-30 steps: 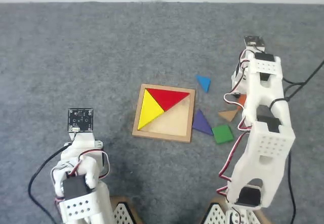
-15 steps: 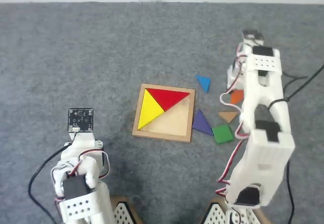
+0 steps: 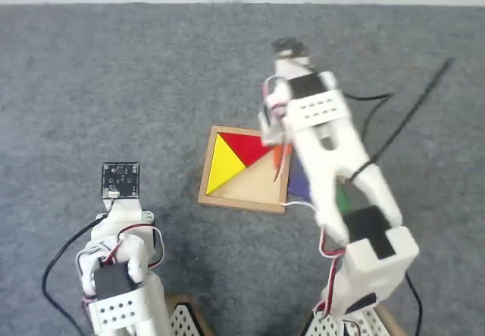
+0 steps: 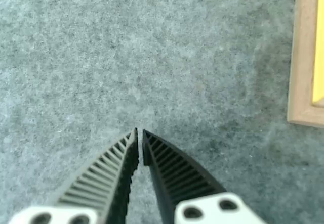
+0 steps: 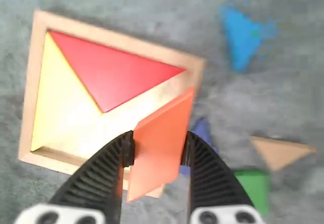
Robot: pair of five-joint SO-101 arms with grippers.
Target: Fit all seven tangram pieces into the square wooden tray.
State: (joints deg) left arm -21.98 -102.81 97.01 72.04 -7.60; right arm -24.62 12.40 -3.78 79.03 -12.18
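The square wooden tray (image 3: 204, 175) lies mid-table with a red triangle (image 3: 244, 146) and a yellow triangle (image 3: 221, 165) seated in it. My right gripper (image 5: 158, 138) is shut on an orange parallelogram piece (image 5: 159, 143), held over the tray's bare right part (image 5: 195, 70). From above, the orange piece (image 3: 280, 158) hangs at the tray's right edge. Loose on the carpet are a blue triangle (image 5: 243, 37), a tan triangle (image 5: 278, 150), a green square (image 5: 255, 186) and a purple triangle (image 5: 202, 130). My left gripper (image 4: 139, 133) is shut on nothing, over carpet left of the tray (image 4: 298, 57).
Grey carpet covers the whole table. The right arm (image 3: 333, 161) stretches across the loose pieces beside the tray and hides most of them from above. The left arm (image 3: 121, 260) sits folded at the near left corner.
The right arm has swung left, carrying the orange piece from the carpet right of the tray to above the tray's right side. The left arm has stayed still.
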